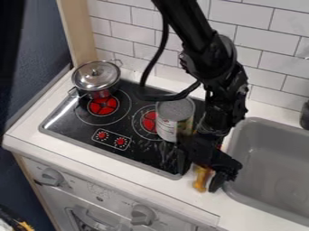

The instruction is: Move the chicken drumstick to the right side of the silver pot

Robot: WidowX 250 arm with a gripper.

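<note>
The chicken drumstick (pixel 201 180) lies on the white desk (pixel 158 186), in the narrow strip between the front right corner of the black stove (pixel 138 155) and the grey sink (pixel 274 155), its knobbed end toward the front edge and its other end hidden under the arm. Around it stands the end effector (pixel 198 180), low and released: its fingers (pixel 216 182) are parted, one beside the drumstick on the sink side, the other over by the stove's corner, with the drumstick between them. The step in hand looks to be the grasp, lined up but seemingly unmade. The next move calls for closing on the drumstick squarely, then a straight lift before any travel sideways. Just behind, on the right-hand burner, a can (pixel 175 119) stands upright close to the arm, and it lies roughly on the way to the goal, so the lifted drumstick would best pass above it or swing round its front. Farther off, at the stove's back left corner, the silver pot (pixel 96 81) sits under its lid (pixel 96 71), partly over the left-hand burner (pixel 103 105). The drop-off would be the stove surface on the pot's right, between pot and can, where a low, gentle release should avoid nudging either one.
</note>
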